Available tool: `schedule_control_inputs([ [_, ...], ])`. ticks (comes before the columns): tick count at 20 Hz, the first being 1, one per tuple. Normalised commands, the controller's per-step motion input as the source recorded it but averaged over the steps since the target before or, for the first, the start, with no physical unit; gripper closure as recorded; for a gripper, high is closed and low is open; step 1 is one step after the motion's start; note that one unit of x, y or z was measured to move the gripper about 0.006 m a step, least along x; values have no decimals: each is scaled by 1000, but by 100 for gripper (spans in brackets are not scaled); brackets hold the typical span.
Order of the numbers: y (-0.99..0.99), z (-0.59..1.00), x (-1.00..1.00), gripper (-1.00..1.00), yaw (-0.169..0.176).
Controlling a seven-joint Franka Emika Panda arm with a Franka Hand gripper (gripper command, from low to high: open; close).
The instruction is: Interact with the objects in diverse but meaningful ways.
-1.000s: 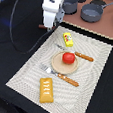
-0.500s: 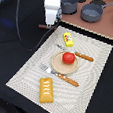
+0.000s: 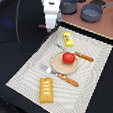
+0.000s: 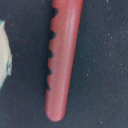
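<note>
- My pincer [image 3: 49, 27] hung over the dark cloth just off the far corner of the pale striped place mat [image 3: 28, 69], at the exterior view's left; my fingers were not visible in either view, so I could not tell whether it was released or clenched.
- Right under my wrist lay the thin reddish-brown ridged toy sausage [image 4: 63, 57], flat on the dark cloth, apart from the mat's edge, and the wrist view showed nothing gripping it.
- I judged the sausage light, stiff moulded plastic, smooth and rounded, so likely to roll or slip; the notches along one side would give purchase, and I would have taken it across its middle, square to its length.
- The red round toy tomato [image 3: 68, 57] sat on the tan round wooden plate [image 3: 55, 65] in the middle of the mat; being a ball, it seemed apt to squirt out of a shallow pinch.
- The small bright yellow block [image 3: 68, 39] lay on the mat near me, and the orange-yellow rectangular ridged pastry [image 3: 46, 89] lay on the mat's near end; both looked flat-sided and easy to clamp.
- Counted: one sausage, one tomato, one block, one pastry, one plate, one mat.
- Also one orange-handled fork [image 3: 60, 76], one orange-handled knife [image 3: 82, 56], and two grey pots [image 3: 91, 12] on the far counter.
</note>
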Motion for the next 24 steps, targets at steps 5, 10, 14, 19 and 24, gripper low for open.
schedule_control_inputs([
  [5, -6, -266, -1, 100, 24],
  [10, 0, -227, 0, 100, 39],
  [14, 0, -227, 0, 100, 43],
  [19, 0, -168, 0, 100, 52],
  [24, 0, -63, -72, 100, 59],
])
